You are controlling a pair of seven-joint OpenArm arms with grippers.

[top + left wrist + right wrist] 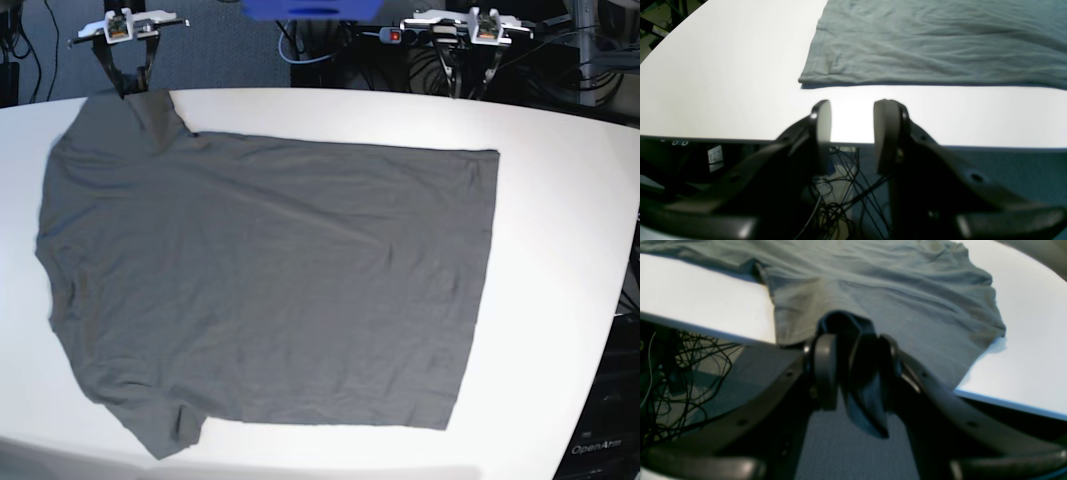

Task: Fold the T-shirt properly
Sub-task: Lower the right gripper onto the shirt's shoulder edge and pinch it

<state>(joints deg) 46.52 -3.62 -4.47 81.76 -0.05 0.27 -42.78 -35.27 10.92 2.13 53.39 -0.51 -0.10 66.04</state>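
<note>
Your T-shirt (270, 280) lies flat across the white tabletop (560, 250): thin, limp, light fabric, so pinch corners. Upper left, your right end effector (853, 350) grasps a sleeve; the left end effector (851, 116) hangs released near the hem corner.

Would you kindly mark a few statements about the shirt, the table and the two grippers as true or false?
1. The plain dark grey short-sleeved T-shirt lies spread out flat on the white table. True.
2. The right gripper holds nothing. False: a bunch of the T-shirt's fabric sits between its jaws at the table edge.
3. The left gripper is clamped on the shirt's hem. False: its jaws stand apart with nothing between them, short of the cloth.
4. The T-shirt has already been folded in half. False: both sleeves and the body lie unfolded.
5. Tangled dark cables lie on the floor below the table edge. True.
</note>
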